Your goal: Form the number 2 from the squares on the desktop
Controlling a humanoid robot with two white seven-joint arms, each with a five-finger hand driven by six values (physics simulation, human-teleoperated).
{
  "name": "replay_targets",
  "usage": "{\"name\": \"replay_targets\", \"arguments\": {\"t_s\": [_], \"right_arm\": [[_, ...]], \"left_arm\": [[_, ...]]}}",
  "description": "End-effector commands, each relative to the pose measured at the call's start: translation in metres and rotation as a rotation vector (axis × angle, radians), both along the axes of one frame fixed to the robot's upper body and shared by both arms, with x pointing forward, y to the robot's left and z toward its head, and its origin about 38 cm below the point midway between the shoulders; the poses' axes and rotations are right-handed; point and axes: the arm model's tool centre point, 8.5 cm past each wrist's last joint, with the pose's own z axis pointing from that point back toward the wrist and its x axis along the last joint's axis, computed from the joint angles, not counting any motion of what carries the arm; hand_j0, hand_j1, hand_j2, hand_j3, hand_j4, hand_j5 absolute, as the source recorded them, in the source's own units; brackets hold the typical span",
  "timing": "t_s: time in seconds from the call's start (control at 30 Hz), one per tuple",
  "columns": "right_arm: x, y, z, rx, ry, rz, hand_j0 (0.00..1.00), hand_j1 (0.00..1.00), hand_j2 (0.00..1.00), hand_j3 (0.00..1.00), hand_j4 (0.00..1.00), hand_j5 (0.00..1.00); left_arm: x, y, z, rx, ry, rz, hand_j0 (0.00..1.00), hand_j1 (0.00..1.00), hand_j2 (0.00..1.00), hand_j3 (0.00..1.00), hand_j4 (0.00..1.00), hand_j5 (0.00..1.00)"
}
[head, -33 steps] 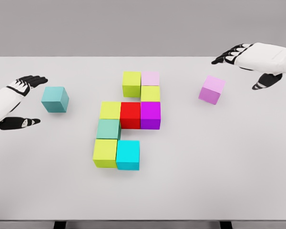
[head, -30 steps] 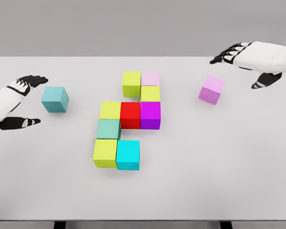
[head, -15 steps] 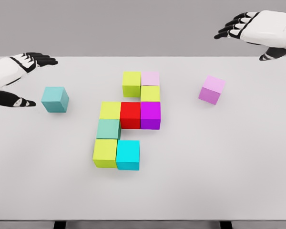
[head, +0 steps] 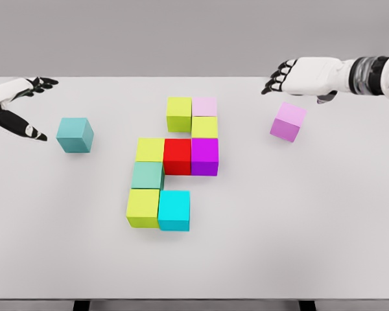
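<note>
Right hand (head: 303, 76) open, fingers spread, empty, above and behind pink cube (head: 288, 122). Left hand (head: 13, 103) open too, empty, beside teal cube (head: 74, 134). Both cubes well apart from joined block cluster (head: 175, 162) at table (head: 298, 227) centre.

The left hand (head: 13, 103) is cut off by the picture's left edge; only its fingers and part of the palm are visible. The right arm (head: 376, 74) is cut off by the right edge past the wrist. The table (head: 298, 227) has its front legs cut off at the bottom edge.
</note>
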Motion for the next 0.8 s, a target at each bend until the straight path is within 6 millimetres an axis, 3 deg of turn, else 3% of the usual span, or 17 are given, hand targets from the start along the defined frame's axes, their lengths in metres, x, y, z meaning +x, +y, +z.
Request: {"name": "replay_targets", "arguments": {"t_s": [0.0, 0.13, 0.23, 0.47, 0.77], "right_arm": [[0.003, -0.003, -0.007, -0.017, 0.013, -0.014, 1.00, 1.00, 1.00, 1.00, 1.00, 1.00], [0.021, -0.016, -0.024, 0.038, 0.073, -0.102, 1.00, 1.00, 1.00, 1.00, 1.00, 1.00], [0.028, -0.027, -0.025, 0.111, 0.108, -0.153, 1.00, 1.00, 1.00, 1.00, 1.00, 1.00], [0.026, -0.012, -0.040, 0.109, 0.151, -0.123, 1.00, 1.00, 1.00, 1.00, 1.00, 1.00], [0.024, -0.011, -0.055, 0.015, 0.157, -0.117, 1.00, 1.00, 1.00, 1.00, 1.00, 1.00]], "left_arm": [[-0.001, -0.003, -0.009, 0.024, 0.026, 0.006, 1.00, 1.00, 1.00, 1.00, 1.00, 1.00], [0.001, -0.016, -0.021, 0.111, 0.033, -0.032, 1.00, 1.00, 1.00, 1.00, 1.00, 1.00], [0.004, -0.025, -0.025, 0.165, 0.029, -0.052, 1.00, 1.00, 1.00, 1.00, 1.00, 1.00], [0.014, -0.047, -0.031, 0.213, 0.005, -0.078, 1.00, 1.00, 1.00, 1.00, 1.00, 1.00], [0.021, -0.055, -0.046, 0.293, 0.026, -0.095, 1.00, 1.00, 1.00, 1.00, 1.00, 1.00]]}}
